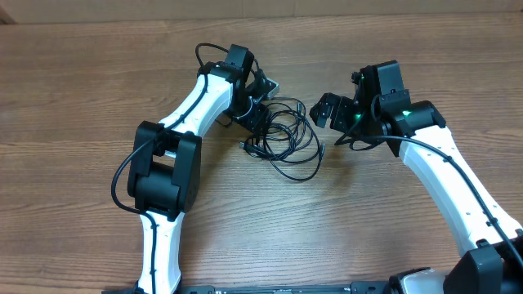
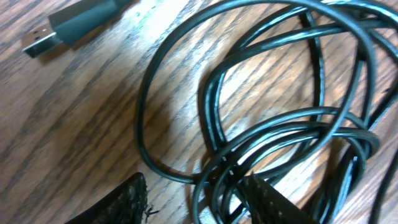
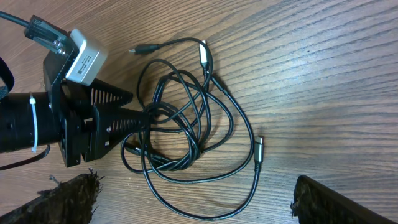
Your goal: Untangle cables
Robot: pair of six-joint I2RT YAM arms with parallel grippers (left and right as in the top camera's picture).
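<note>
The cables (image 1: 286, 139) lie in a loose black tangle of overlapping loops on the table between my two arms. In the left wrist view the loops (image 2: 267, 124) fill the middle and right of the frame, with a USB plug (image 2: 43, 37) at the upper left. My left gripper (image 2: 196, 199) is open, with several strands between its fingers, close against the right finger (image 2: 273, 202). In the right wrist view the left gripper (image 3: 140, 106) reaches into the tangle's (image 3: 186, 130) left side. My right gripper (image 3: 202, 211) hangs wide open just off the tangle, and a silver-tipped plug (image 3: 259, 149) lies ahead of it.
The wooden table (image 1: 82, 98) runs out on all sides of the tangle. The left arm's white wrist camera box (image 3: 84, 56) sits just beside the cables. Both white arms (image 1: 188, 114) converge on the middle, and the right gripper (image 1: 327, 110) is close to the left one.
</note>
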